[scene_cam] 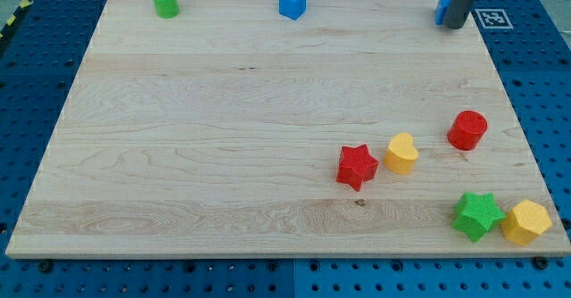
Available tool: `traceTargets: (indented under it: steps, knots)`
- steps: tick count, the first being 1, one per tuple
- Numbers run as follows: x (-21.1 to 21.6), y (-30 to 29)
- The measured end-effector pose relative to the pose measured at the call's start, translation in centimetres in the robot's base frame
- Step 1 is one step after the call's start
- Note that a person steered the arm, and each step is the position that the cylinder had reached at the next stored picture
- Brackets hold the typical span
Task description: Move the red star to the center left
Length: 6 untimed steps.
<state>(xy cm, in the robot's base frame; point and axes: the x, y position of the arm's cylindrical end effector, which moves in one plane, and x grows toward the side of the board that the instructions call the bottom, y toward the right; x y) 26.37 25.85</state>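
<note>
The red star [357, 166] lies on the wooden board [223, 128], right of centre and toward the view's bottom. A yellow heart-shaped block [401, 153] sits just to its right, close but apart. My tip [454, 25] is at the view's top right corner of the board, far from the red star. It stands right against a blue block [441, 9] that is mostly hidden behind the rod.
A red cylinder [467, 129] lies right of the yellow heart. A green star [477, 215] and a yellow hexagon [526, 222] touch at the bottom right. A green cylinder [165, 2] and a blue cube [293, 2] sit along the top edge.
</note>
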Motion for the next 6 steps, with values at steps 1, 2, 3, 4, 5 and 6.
traceTargets:
  steps: [1,2,3,4,5,6]
  knots:
    - [-0.9,0.0]
    - [-1.0,0.0]
    - [0.9,-3.0]
    - [6.3,-4.5]
    - [9.8,-1.5]
    - [11.8,-0.5]
